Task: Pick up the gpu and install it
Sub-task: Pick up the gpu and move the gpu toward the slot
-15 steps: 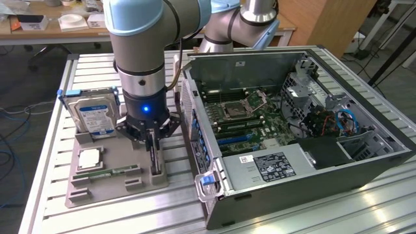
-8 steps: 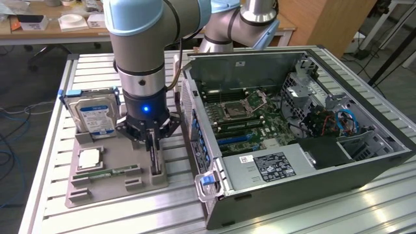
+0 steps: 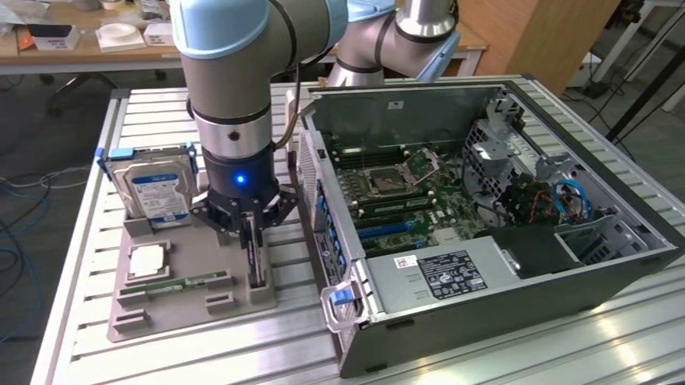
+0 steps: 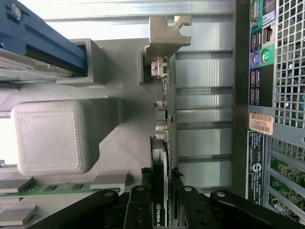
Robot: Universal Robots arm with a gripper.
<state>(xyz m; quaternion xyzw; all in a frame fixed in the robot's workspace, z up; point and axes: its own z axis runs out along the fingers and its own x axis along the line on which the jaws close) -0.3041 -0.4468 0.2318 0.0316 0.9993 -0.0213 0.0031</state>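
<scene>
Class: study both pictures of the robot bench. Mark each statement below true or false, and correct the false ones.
1. The gpu stands on edge in the grey holder. True.
2. The gpu is already seated inside the case. False: it is in the holder, outside the case.
3. The gripper is closed on the gpu from above. True.
4. The hard drive lies flat inside the case. False: it stands upright in the holder, on the exterior view's left.
5. The case's side is open, so the motherboard shows. True.
</scene>
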